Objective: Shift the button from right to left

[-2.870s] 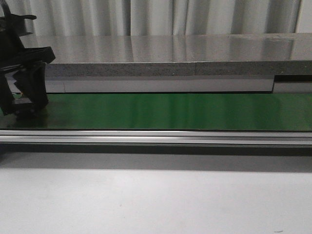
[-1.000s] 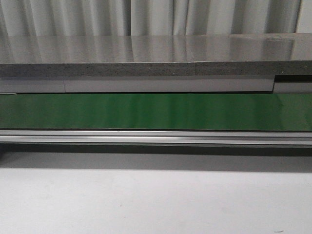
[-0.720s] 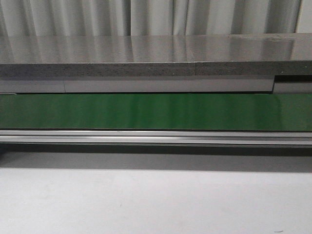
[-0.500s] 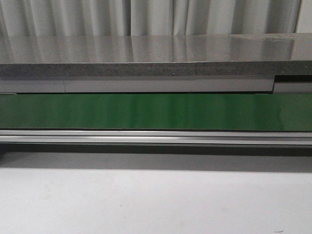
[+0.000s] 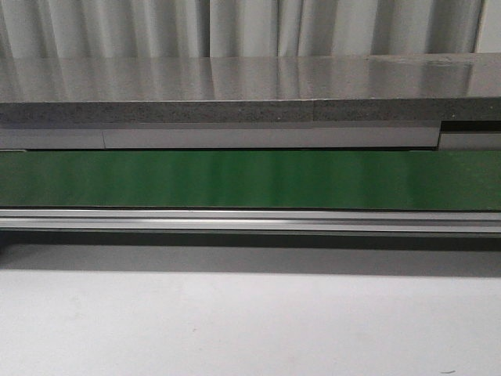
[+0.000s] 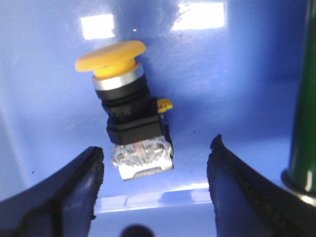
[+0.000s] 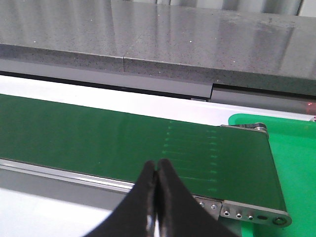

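The button (image 6: 126, 113), with a round orange-yellow cap, black body and clear terminal block, lies on its side on the blue floor of a bin (image 6: 237, 74) in the left wrist view. My left gripper (image 6: 155, 153) is open above it, its fingers apart on either side of the button's base, not touching it. My right gripper (image 7: 158, 165) is shut and empty, held over the near edge of the green conveyor belt (image 7: 98, 133). Neither gripper nor the button shows in the front view.
The green belt (image 5: 250, 178) runs across the front view with an aluminium rail (image 5: 250, 221) before it and a grey stone ledge (image 5: 250, 86) behind. A green tray (image 7: 296, 163) sits past the belt's end roller. The green belt's left end is beside my left gripper.
The left arm, at the belt's left end 2.9 s ago, has left the front view. Over the last second the front view is unchanged.
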